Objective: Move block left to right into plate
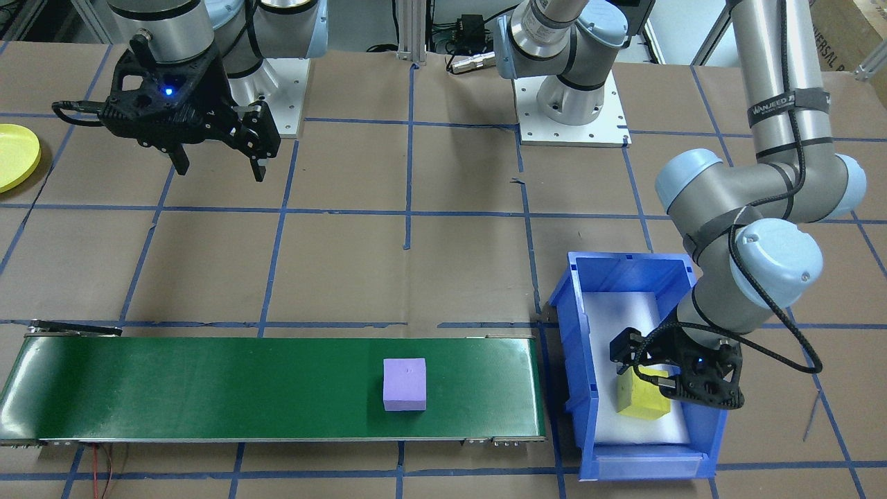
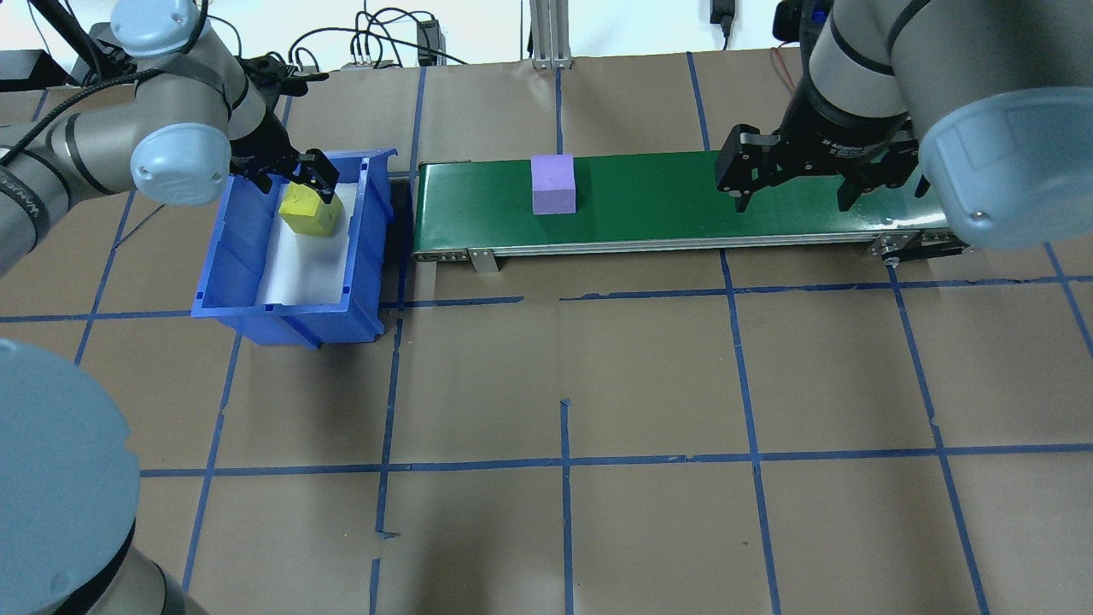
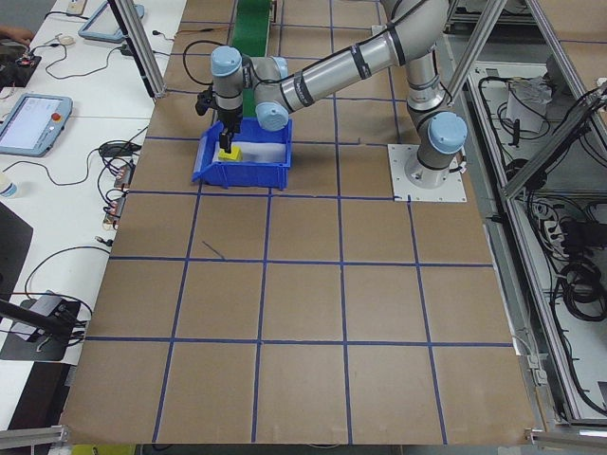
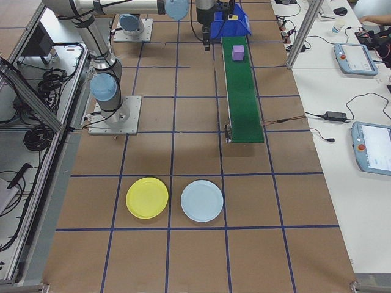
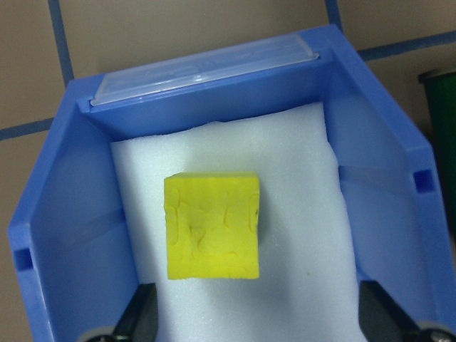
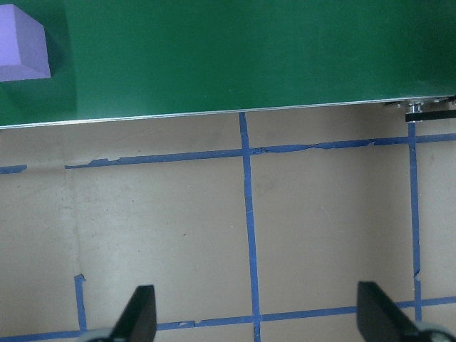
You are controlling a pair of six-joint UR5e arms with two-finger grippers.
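Two blocks are on my screens: a yellow block [image 5: 211, 226] lying on white foam [image 5: 299, 214] inside the blue bin [image 2: 224, 256], and a purple block [image 1: 405, 384] sitting on the green belt [image 1: 208, 388] toward its bin end. My left gripper [image 2: 293, 174] is above the bin, upper left of the overhead view, with its fingers spread wide; the wrist view shows both fingertips [image 5: 139, 320] at the bottom corners of the frame, the yellow block between and ahead of them, untouched. In the front-facing view that gripper sits at lower right, just over the block's edge. My right gripper [image 1: 219, 163] hangs at upper left of the front-facing view, fingers apart and holding nothing; its wrist camera looks down on taped brown table paper [image 6: 249, 235], with the belt across the top and the purple block at the top left corner. The yellow plate [image 4: 146, 197] lies low in the right-side view, just beside a pale blue plate [image 4: 202, 201], both well apart from the belt's end.
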